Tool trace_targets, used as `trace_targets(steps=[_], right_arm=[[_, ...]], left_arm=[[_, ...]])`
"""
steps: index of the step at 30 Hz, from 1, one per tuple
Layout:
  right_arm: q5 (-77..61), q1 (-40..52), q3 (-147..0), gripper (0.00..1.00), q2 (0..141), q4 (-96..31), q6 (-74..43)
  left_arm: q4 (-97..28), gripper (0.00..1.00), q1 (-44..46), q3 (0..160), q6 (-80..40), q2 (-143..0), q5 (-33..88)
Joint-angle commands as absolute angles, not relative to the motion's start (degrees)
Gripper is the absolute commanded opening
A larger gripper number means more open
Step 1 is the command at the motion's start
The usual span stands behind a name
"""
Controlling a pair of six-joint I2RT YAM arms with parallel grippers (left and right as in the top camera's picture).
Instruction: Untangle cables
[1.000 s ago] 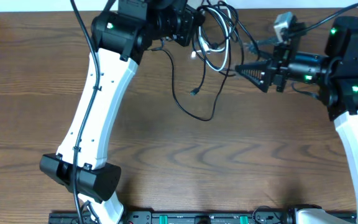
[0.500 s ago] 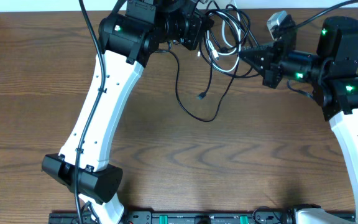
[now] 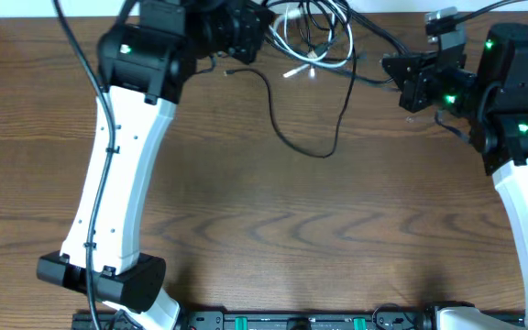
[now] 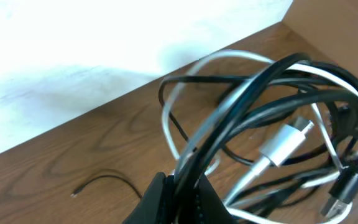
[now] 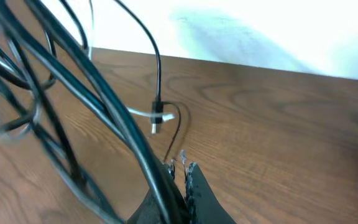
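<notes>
Cables (image 3: pixel 317 27) being drawn apart along the far edge of the table (image 3: pixel 246 238). Compared with 1 second ago, the 2 arms are standing wider apart. The left gripper (image 3: pixel 262 29) is sitting further left and the right gripper (image 3: pixel 388 66) further right, so the cables are stretching into a flatter, looser spread between them. Each gripper is clenching a strand of the black cable (image 3: pixel 324 154), whose slack loop is trailing toward the table's middle. The white cable (image 4: pixel 284 140) is lying threaded among the black loops. Strands are still crossing, so the untangling is judged only partly done. No brand, label or writing is showing legibly.
</notes>
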State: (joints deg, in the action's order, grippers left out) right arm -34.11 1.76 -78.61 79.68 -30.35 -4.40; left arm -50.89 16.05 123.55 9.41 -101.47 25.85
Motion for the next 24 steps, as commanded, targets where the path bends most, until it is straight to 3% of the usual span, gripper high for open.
trace_targets(steps=[1, 13, 24], right_arm=[[-27.42, -5.17, -78.26, 0.01, 80.05, -33.06, -6.39], [-34.52, -18.90, -77.69, 0.01, 80.05, -35.46, -4.58], [-35.46, -16.88, -77.45, 0.01, 80.05, -36.45, -3.09]], left_arm=[[-50.06, 0.08, 8.73, 123.87, 10.37, -97.69, 20.05], [-49.17, 0.08, -1.15, 123.87, 7.57, -96.09, 22.15], [-49.41, 0.08, 2.46, 123.87, 7.62, -96.09, 25.56]])
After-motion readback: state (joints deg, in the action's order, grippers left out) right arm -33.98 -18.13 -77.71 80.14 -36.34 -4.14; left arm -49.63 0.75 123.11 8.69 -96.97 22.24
